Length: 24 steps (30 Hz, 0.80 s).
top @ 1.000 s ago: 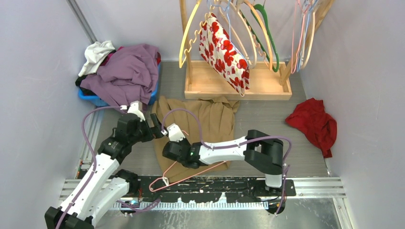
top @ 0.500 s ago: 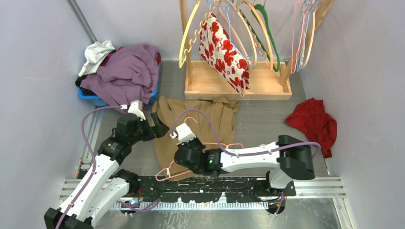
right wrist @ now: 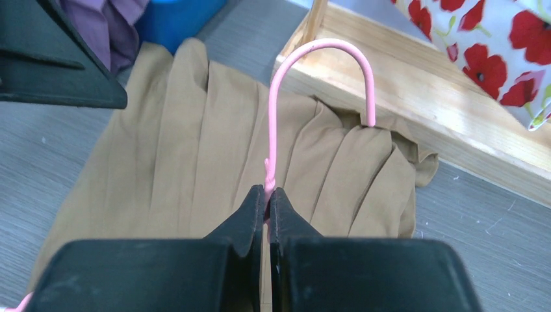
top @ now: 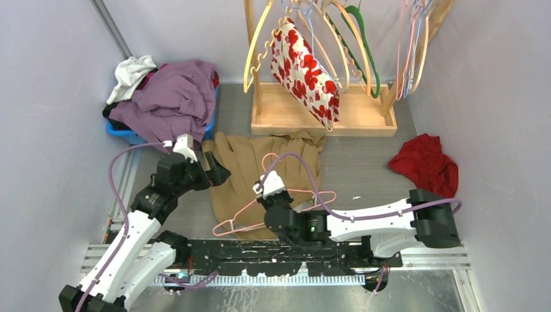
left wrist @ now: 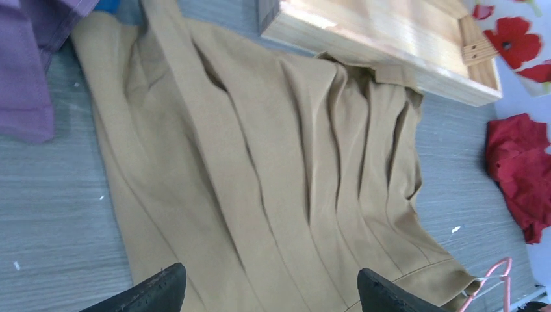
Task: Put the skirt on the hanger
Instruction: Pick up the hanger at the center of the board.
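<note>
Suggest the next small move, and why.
Probably lower the open left gripper onto the skirt and pinch its edge: the right gripper is shut on the neck of the pink hanger above the skirt, while the left fingers hover over the fabric, gripping nothing.

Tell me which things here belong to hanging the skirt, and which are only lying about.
Belong to the job: tan skirt, pink hanger, right gripper shut on it, left gripper open over the skirt.
Lying about: purple clothes, blue bin, red cloth, poppy-print garment, wooden rack.
</note>
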Tool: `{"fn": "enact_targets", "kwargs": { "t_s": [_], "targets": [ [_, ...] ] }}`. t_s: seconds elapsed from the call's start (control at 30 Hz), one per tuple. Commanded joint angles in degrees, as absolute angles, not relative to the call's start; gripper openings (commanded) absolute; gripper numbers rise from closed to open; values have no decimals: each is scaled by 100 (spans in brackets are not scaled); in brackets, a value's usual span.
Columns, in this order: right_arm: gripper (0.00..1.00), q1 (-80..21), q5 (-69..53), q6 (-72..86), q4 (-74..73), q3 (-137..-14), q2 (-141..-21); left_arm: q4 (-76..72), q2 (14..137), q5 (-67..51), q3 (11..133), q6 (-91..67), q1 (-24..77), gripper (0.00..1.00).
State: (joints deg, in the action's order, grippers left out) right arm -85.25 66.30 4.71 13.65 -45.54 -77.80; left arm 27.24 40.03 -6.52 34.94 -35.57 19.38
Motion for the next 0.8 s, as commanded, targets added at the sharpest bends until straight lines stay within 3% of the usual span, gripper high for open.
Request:
{"fn": "enact_targets", "kwargs": {
  "t_s": [0.0,0.27,0.5,0.77],
  "targets": [
    [1,-8653,7031,-268,2730,-4381,-7168,2300,3963,-1110,3937,-3480,1914,99],
    [1,-8892,6595,-854,2746,-4457,-6033,2029,4154,-2248,4575,-3516,1909,97],
    [1,-8896,5683,-681,868,-5273,-4854,1881,4502,-3206,5506,-3779,1907,97],
    [1,-8895,4788,-574,-1512,-7065,-4713,1862,5393,-3855,7074,-4129,2274,93]
  ]
}}
